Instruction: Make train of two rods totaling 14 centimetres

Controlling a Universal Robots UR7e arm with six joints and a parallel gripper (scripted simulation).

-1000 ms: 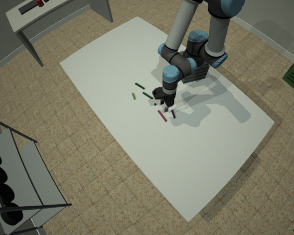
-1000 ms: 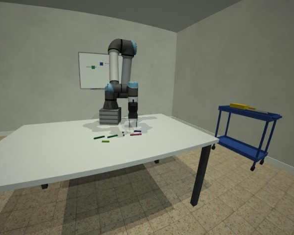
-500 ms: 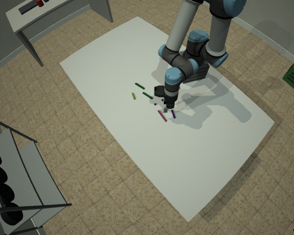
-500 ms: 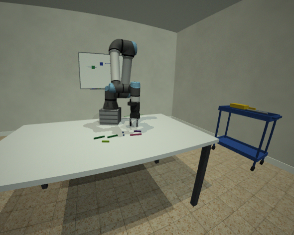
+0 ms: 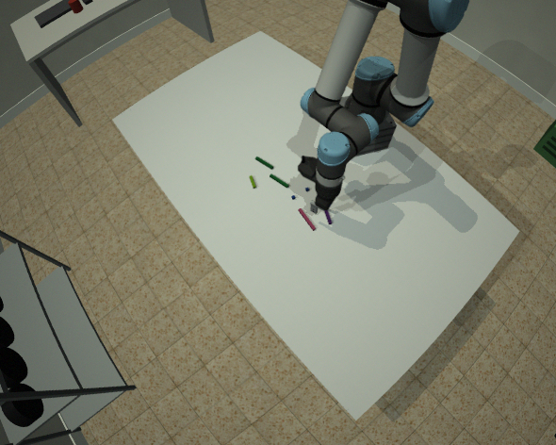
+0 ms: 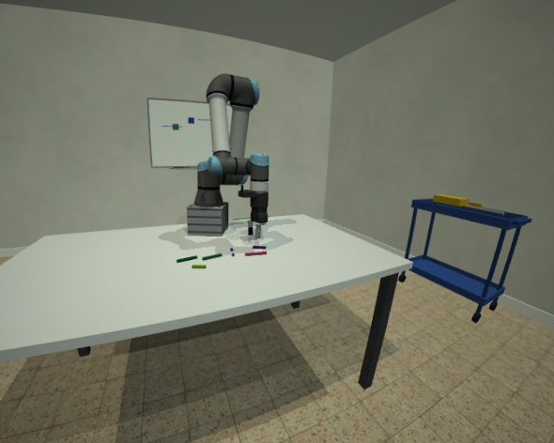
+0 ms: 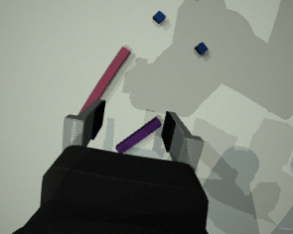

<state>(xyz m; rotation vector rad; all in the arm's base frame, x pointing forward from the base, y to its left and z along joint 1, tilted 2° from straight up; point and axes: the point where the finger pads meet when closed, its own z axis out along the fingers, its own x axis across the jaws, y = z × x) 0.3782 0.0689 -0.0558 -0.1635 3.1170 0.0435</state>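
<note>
Above the purple rod (image 7: 138,136), the gripper (image 7: 132,130) hangs wide open — holding nothing.

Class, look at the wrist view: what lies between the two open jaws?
The purple rod lies on the table between the open jaws, slanted across the gap; the wrist view shows it.

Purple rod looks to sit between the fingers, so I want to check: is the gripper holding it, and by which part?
Nothing is held. The gripper is open above the purple rod, which lies on the table.
</note>
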